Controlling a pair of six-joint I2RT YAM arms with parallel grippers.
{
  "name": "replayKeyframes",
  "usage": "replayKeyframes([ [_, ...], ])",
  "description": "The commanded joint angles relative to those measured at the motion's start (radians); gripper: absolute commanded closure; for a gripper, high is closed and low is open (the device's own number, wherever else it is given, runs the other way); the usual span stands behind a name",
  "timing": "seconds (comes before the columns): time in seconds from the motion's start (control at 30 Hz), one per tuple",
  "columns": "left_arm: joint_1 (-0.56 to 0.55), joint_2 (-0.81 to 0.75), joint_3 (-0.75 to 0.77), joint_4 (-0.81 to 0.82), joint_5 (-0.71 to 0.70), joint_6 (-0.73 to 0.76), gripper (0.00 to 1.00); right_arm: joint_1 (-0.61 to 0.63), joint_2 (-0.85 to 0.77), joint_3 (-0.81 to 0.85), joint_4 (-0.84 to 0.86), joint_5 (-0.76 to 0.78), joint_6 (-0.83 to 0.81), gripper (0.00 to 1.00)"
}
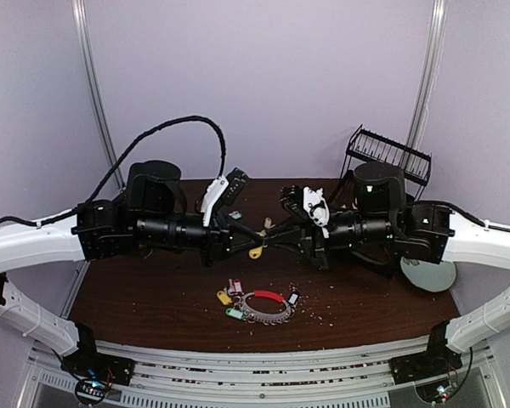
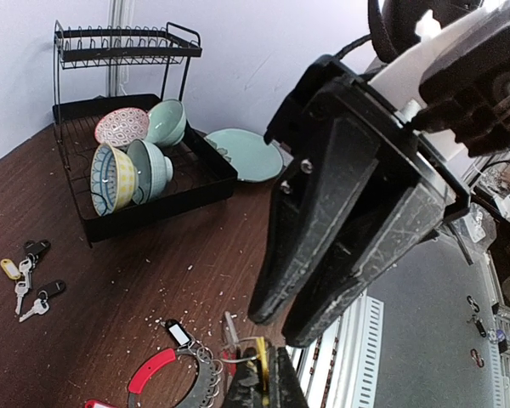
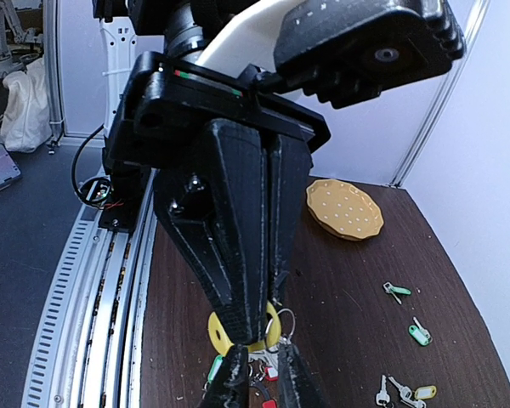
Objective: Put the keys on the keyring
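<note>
Crumb-strewn dark table; keyring and tagged keys lie just nearward of the left gripper; dish rack beyond the right gripper.

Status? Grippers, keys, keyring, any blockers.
Left gripper shut on yellow-tag key, held above the table. Right gripper at same key, jaws slightly parted, grip unclear. Keyring on table below, loose keys beside it. No blocker seen.

Wood-grain table, metal-chained keyring
</note>
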Motion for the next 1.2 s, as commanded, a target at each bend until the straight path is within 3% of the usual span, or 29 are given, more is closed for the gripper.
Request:
replayKeyframes([
  [0.0, -0.005, -0.008, -0.005, 0.063, 0.018, 0.020, 1.00, 0.005, -0.030, 0.002, -0.020, -0.011, -0.032, 0.85],
  [0.2, -0.006, -0.011, 0.001, 0.063, 0.013, 0.022, 1.00, 0.012, -0.019, -0.005, 0.006, 0.000, -0.012, 0.88],
  [0.37, -0.005, -0.005, 0.005, 0.061, 0.027, 0.024, 1.00, 0.016, -0.016, -0.018, 0.037, 0.041, -0.002, 0.84],
  [0.87, -0.014, 0.011, 0.023, 0.057, 0.052, 0.048, 1.00, 0.019, 0.024, 0.013, -0.008, 0.018, -0.045, 0.84],
  [0.97, -0.016, 0.019, 0.028, 0.051, 0.061, 0.052, 1.00, 0.019, 0.021, 0.012, 0.001, 0.009, -0.041, 0.88],
  [1.07, -0.017, 0.025, 0.028, 0.043, 0.063, 0.056, 1.00, 0.019, 0.014, 0.009, 0.011, -0.003, -0.038, 0.99],
  [1.17, -0.017, 0.019, 0.028, 0.035, 0.058, 0.067, 1.00, 0.019, 0.001, -0.006, 0.026, -0.005, -0.033, 1.00],
])
